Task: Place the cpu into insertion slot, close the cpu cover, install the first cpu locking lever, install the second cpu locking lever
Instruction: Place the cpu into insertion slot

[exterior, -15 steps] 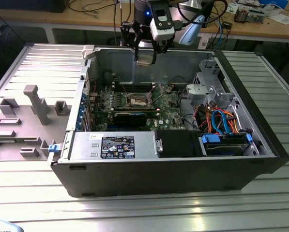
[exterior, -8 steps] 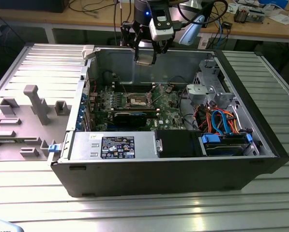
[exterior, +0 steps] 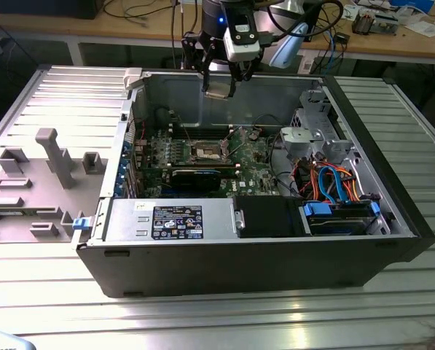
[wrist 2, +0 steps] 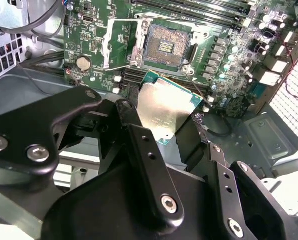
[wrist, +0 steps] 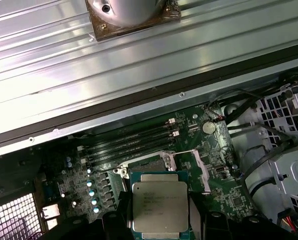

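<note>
Clenched on the cpu [wrist 2: 164, 107] [wrist: 159, 204], pinching two opposite edges between the black fingers [wrist 2: 128, 114] of the gripper [wrist 2: 163, 122] [exterior: 220, 87]. Metal face visible in both wrist views. Held in the air over the open computer case [exterior: 392, 222], above the green motherboard [exterior: 257, 162], well apart from the insertion slot [wrist 2: 166, 47] [exterior: 206, 152]. Slot bare, with nothing seated in it. Cpu cover [wrist 2: 116, 42] swung open just beside the slot, between it and the coin cell battery [wrist 2: 83, 62].
</note>
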`<state>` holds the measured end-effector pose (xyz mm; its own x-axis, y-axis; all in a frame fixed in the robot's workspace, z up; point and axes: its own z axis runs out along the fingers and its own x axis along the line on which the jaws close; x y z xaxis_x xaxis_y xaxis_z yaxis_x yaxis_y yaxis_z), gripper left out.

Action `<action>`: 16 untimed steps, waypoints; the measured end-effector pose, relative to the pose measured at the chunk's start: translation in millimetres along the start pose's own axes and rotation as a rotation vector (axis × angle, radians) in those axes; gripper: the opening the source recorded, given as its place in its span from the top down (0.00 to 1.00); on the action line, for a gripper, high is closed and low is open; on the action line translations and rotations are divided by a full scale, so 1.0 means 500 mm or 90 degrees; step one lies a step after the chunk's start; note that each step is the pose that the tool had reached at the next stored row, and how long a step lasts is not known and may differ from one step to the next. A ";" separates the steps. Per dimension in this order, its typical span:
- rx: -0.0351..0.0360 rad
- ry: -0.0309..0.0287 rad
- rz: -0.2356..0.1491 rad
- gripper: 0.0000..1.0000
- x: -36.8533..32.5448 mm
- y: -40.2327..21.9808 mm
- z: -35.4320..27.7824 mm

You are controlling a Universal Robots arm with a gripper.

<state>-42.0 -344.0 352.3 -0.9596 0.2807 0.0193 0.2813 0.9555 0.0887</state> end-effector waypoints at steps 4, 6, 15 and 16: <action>-0.0002 -0.0005 0.005 0.46 0.000 0.000 0.000; -0.0002 -0.0008 0.009 0.46 0.000 0.000 0.000; -0.0010 -0.0046 0.051 0.46 0.001 0.000 0.000; -0.0010 -0.0046 0.052 0.46 0.001 0.000 0.000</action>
<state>-42.5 -344.0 352.2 -0.9332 0.3590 0.0193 0.3592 0.9290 0.0888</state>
